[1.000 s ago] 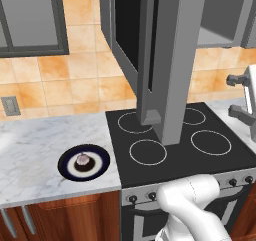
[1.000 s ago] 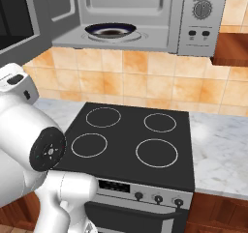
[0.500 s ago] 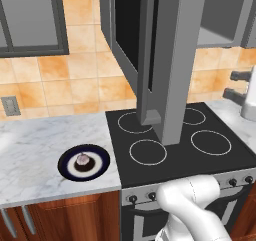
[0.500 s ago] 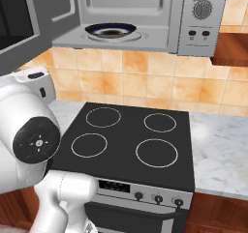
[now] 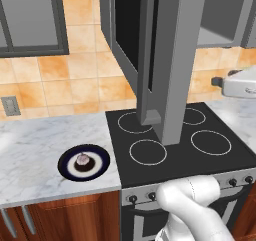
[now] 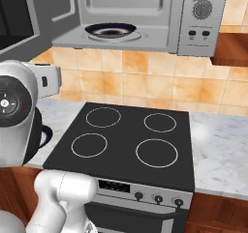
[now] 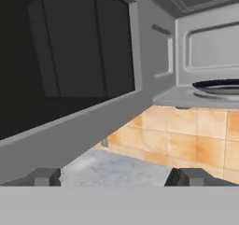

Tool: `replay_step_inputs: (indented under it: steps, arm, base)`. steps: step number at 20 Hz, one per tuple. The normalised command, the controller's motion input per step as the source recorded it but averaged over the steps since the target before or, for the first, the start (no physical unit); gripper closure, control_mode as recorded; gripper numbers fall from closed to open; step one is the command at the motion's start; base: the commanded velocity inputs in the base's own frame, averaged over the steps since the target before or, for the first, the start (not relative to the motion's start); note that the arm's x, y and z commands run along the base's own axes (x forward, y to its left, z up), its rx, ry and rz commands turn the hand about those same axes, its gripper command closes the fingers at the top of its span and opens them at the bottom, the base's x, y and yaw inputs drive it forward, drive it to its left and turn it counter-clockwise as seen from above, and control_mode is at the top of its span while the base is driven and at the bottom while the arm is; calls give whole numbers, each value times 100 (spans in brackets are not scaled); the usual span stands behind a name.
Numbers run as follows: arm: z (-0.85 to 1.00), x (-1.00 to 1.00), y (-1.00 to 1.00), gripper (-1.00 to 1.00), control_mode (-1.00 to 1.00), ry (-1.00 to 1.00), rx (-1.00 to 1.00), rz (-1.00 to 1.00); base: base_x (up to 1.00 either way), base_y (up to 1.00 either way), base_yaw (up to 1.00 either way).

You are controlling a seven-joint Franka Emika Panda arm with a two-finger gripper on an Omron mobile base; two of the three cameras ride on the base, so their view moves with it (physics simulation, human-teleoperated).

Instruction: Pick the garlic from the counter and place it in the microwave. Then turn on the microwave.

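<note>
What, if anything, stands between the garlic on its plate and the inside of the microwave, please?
Nothing visible blocks it: the garlic sits uncovered on the blue plate on the counter, and the microwave above the stove has its door swung open.

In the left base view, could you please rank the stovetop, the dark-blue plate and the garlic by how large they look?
1. The stovetop, largest by far.
2. The dark-blue plate on the marble counter.
3. The garlic, a tiny bulb sitting on that plate.
All lie at a similar distance from the camera, so the order looks reliable.

The marble counter bears a dark-blue plate, seemingly left of the stovetop.
</note>
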Motion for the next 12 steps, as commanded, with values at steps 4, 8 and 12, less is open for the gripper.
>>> replay_step_inputs:
  steps: [4,8,12]
  arm:
    - [-10,37,-15,-100,-100,23,-8,-22]
    - [-23,40,-22,-100,-100,21,-9,-21]
    - [-28,40,-26,-100,-100,20,-9,-21]
  base:
    - [0,0,0]
    - [0,0,0]
    - [0,0,0]
